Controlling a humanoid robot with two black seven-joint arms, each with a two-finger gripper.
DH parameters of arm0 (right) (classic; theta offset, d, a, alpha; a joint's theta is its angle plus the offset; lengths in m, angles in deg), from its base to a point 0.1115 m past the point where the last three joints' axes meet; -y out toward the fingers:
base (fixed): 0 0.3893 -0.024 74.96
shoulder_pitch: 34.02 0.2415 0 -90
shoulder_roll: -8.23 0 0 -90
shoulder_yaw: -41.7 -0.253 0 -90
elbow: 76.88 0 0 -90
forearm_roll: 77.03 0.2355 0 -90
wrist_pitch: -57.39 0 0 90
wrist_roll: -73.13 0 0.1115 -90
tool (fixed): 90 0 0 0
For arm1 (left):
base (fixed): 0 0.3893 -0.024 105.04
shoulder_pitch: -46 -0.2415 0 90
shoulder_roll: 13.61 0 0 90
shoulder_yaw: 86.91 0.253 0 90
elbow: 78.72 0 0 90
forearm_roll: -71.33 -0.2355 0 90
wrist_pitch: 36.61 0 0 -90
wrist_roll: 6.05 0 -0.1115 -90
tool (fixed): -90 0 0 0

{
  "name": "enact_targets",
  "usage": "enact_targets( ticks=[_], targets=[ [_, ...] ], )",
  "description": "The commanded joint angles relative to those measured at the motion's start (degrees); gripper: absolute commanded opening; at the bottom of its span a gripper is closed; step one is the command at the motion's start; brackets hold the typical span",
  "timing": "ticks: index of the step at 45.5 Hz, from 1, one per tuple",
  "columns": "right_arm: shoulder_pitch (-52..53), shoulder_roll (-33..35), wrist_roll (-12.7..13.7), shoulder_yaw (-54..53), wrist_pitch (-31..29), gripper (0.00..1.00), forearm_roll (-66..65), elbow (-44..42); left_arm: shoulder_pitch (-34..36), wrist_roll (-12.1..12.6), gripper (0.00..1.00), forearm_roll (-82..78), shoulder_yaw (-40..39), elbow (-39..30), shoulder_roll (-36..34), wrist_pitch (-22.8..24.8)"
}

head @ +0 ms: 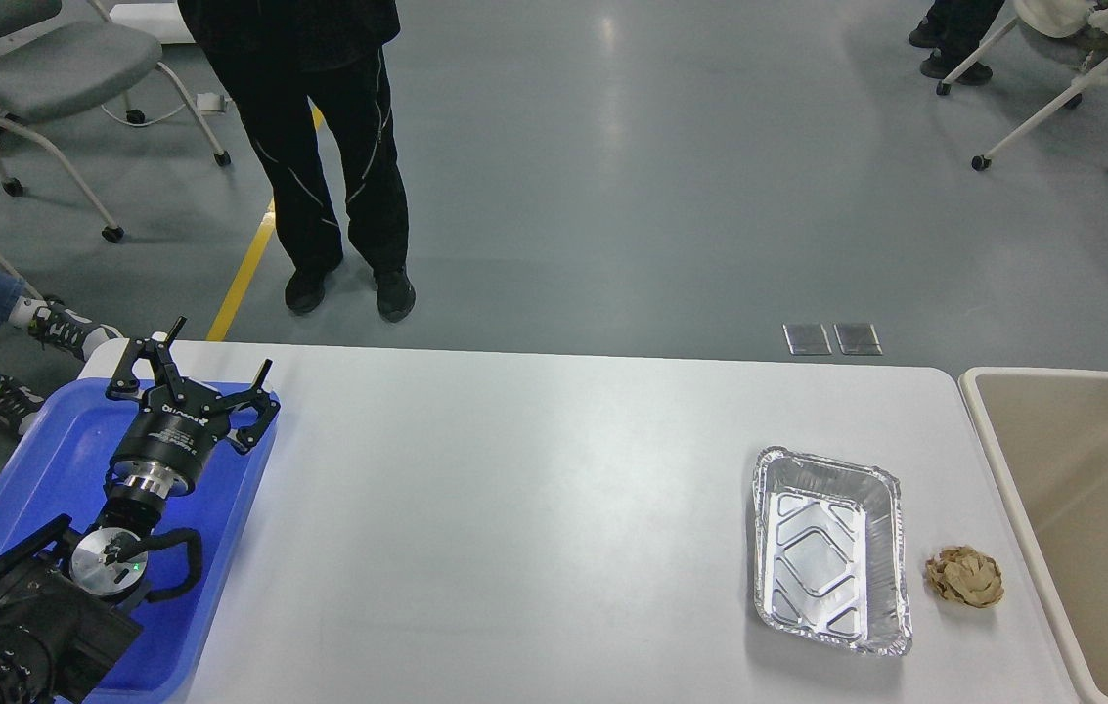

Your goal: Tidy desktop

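At far left, a blue plastic tray (pixel 35 469) sits on the left end of the desktop (pixel 514 528), overhanging its edge, while the robot's left arm reaches up from the lower-left corner of the head view and holds its left gripper (pixel 218 352) above the tray's far right corner. The two black fingers are spread wide apart, with nothing between them. The white desktop fills the lower half of the view from the tray to the right side, with bare surface across its middle. Behind the table's far edge, a person in black trousers and black shoes (pixel 338 166) stands on the grey floor (pixel 661 176) beside a yellow floor line. Toward the right end of the desktop lies an empty foil tray (pixel 829 548), its long side running away from the camera. Just beside it on the right, apart from its rim, rests a small crumpled brown wad (pixel 965 576), possibly paper; its material cannot be told for sure. At far right, a beige bin (pixel 1013 469) stands against the desktop's right edge. The right gripper is out of frame.
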Motion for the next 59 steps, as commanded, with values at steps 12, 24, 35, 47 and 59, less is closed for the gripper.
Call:
enact_targets(
  ticks=[12,24,35,47,59],
  targets=[
    [-9.4,-8.34,0.91,-6.56,9.24,0.0,0.78,-5.06,0.0,0.0,1.0,0.0,0.0,0.01,0.0,0.0],
    [-15.2,-17.22,0.91,-9.28,8.45,0.0,-0.19,-9.98,0.0,0.0,1.0,0.0,0.0,0.02,0.0,0.0],
    [-17.93,-21.0,0.91,-12.97,7.66,0.0,-3.18,-12.97,0.0,0.0,1.0,0.0,0.0,0.02,0.0,0.0],
    [-19.07,-23.37,0.91,-13.94,7.66,0.0,-3.88,-13.77,0.0,0.0,1.0,0.0,0.0,0.02,0.0,0.0],
    [-19.07,-23.99,0.82,-14.38,7.92,0.0,-3.88,-13.77,0.0,0.0,1.0,0.0,0.0,0.02,0.0,0.0]
  ],
)
